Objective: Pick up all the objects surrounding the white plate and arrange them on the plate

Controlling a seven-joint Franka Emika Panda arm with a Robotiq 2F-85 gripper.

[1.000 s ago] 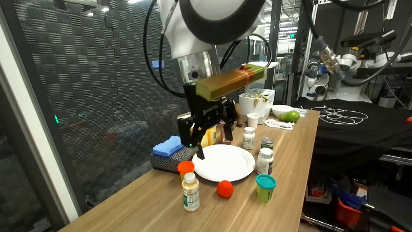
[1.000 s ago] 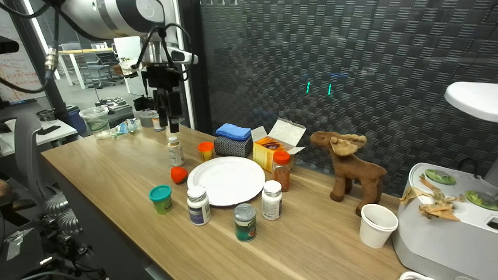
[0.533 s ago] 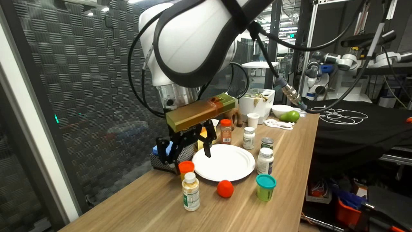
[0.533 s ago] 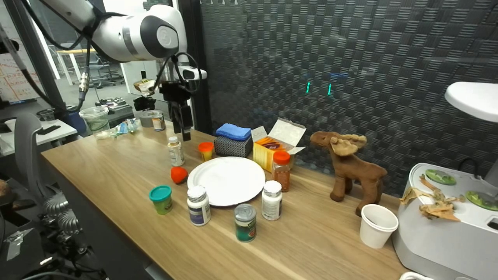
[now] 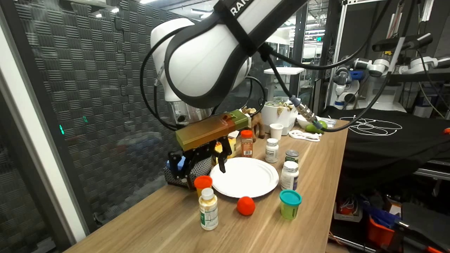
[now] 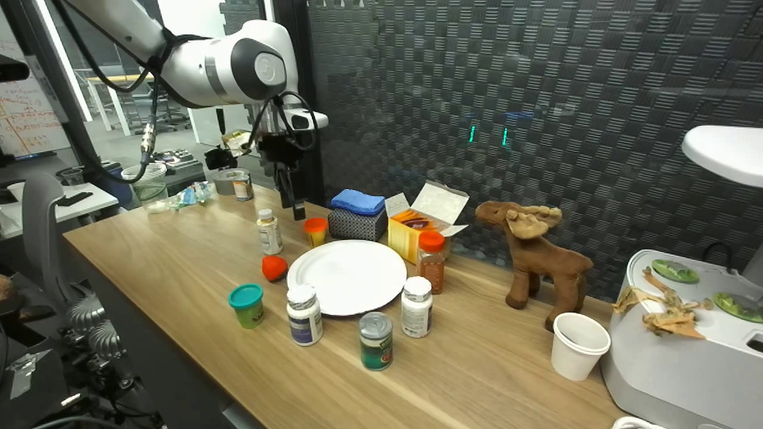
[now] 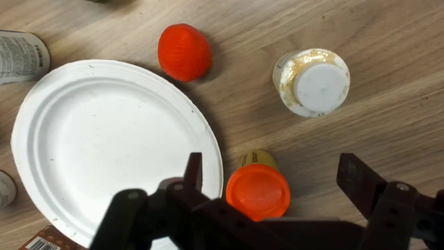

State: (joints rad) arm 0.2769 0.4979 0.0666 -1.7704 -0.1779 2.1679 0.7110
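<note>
The white plate (image 5: 244, 177) lies bare on the table. My gripper (image 7: 270, 161) is open and empty above the orange-lidded yellow tub (image 7: 258, 191), which sits between its fingers in the wrist view, nearer the plate-side finger. In an exterior view, my gripper (image 6: 297, 211) hangs just behind and above that tub. Around the plate stand a white-capped bottle (image 5: 209, 211), a red ball-like object (image 5: 245, 206), a teal-lidded green tub (image 5: 290, 205), two white bottles (image 6: 304, 316) (image 6: 416, 307), a green can (image 6: 375, 342) and a red-capped spice jar (image 6: 430, 262).
A patterned box with a blue cloth (image 6: 357, 202) and an open yellow box (image 6: 411, 235) stand by the dark wall, close to the gripper. A brown moose toy (image 6: 539, 256), paper cups (image 6: 578, 345) and a white planter (image 6: 673, 345) stand farther along.
My gripper has come down and moved to above the orange-lidded tub, staying open. The objects on the table have not moved.
</note>
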